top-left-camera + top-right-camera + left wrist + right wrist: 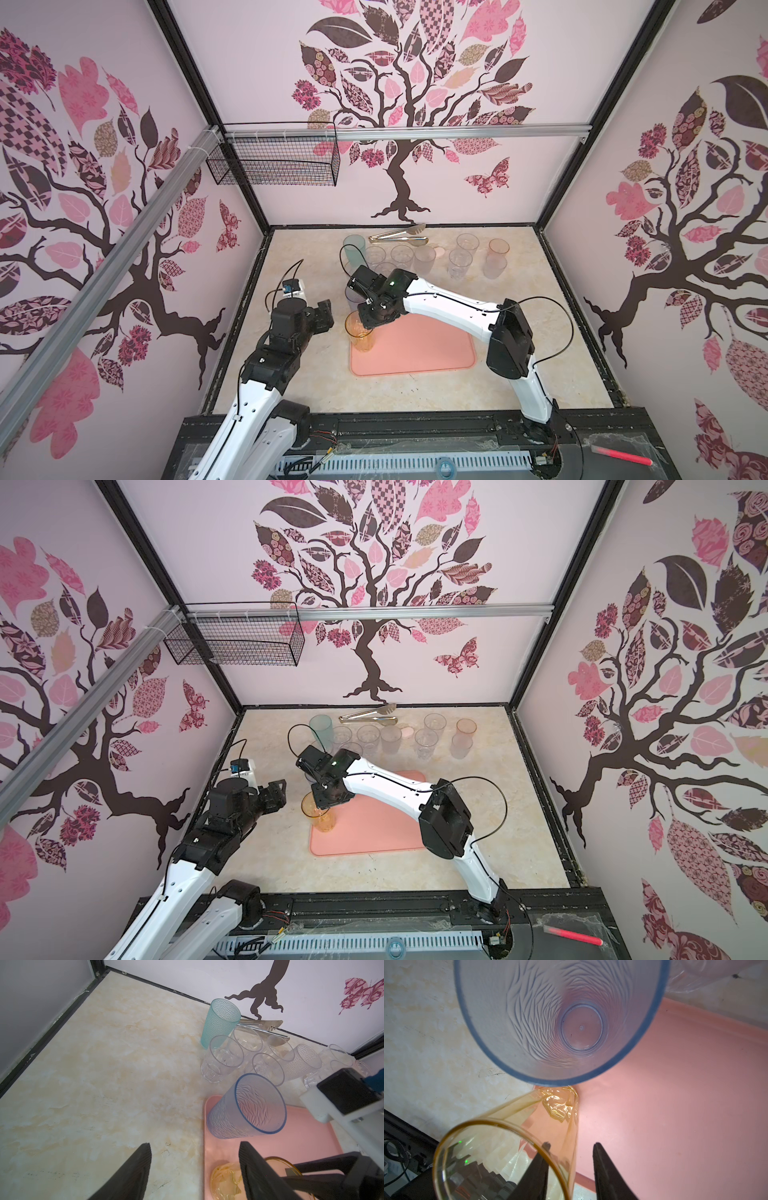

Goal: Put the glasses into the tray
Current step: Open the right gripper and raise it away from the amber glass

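Observation:
The salmon-pink tray (419,353) (374,837) lies mid-table. An amber glass (360,334) (321,816) (508,1147) stands upright at its near left corner. A blue glass (247,1109) (560,1022) stands just behind it at the tray's far left corner. My right gripper (366,329) (571,1146) is open and straddles the amber glass's rim, with one finger inside and the other outside, standing off the wall. My left gripper (326,312) (194,1145) hovers open and empty over the table left of the tray. A teal glass (354,249) (220,1020) and several clear and pink glasses (401,255) stand at the back.
Metal tongs (399,235) lie by the back wall behind the glasses. Two pinkish glasses (498,249) stand at the back right. A wire basket (274,166) hangs on the back left rail. Black frame edges border the marble table (299,374).

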Tool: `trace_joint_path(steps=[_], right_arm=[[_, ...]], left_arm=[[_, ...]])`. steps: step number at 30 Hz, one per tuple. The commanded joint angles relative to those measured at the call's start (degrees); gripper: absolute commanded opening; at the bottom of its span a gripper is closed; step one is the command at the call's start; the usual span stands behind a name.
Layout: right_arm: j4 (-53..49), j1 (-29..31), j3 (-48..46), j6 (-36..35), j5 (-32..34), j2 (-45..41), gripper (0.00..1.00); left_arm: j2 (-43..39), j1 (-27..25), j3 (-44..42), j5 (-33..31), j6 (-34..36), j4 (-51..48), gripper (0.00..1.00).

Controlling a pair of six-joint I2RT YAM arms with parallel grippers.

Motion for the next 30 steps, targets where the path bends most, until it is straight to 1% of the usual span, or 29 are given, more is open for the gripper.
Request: trace_joint_path(steps=[1,4,9,11,13,15,17,22,26,30], right_arm=[[-0.81,-0.05,-0.25,0.61,1.41,-4.66,0.41],[0.97,-1.0,-1.96,0.72,0.11,-7.4,0.44],[9.4,-2.12,-10.56,1.35,-0.23,-14.02,0.44],[10.56,-2.12,-12.57,1.74,-0.99,-14.91,0.44],[10.34,-2.12,-13.31,2.04,-2.04,-14.92,0.44],[10.19,-2.12,-14.15,1.88,-2.24,-15.43,0.44],[11.42,-2.24,-15.71,0.91,-2.77,-17.04,0.45],[20.89,-2.99,-26.92,0.85,-2.16,-25.01,0.46],[24.4,-4.74,-33.5,1.41,-0.42,-29.09,0.48],[29.19,-7.89,-39.81,1.95,-3.44,-32.12,0.53]], left_arm=[[0.05,-0.26,-1.09,0.03,0.15,0.83,0.7],[0.44,-0.21,-0.51,0.14,-0.15,0.74,0.7],[2.01,-0.22,1.28,0.81,-0.29,0.72,0.7],[2.62,-0.2,1.99,1.35,-0.16,0.37,0.7],[3.12,-0.26,2.69,3.1,0.11,-0.23,0.69],[3.49,-0.2,3.49,5.1,-1.05,-1.94,0.69],[3.72,-0.18,4.17,6.6,-1.22,-3.38,0.69],[5.53,0.33,6.6,8.21,-0.03,-4.77,0.69],[8.61,1.17,10.28,8.88,1.84,-5.1,0.71],[13.56,2.95,14.69,7.78,3.8,-3.43,0.73]])
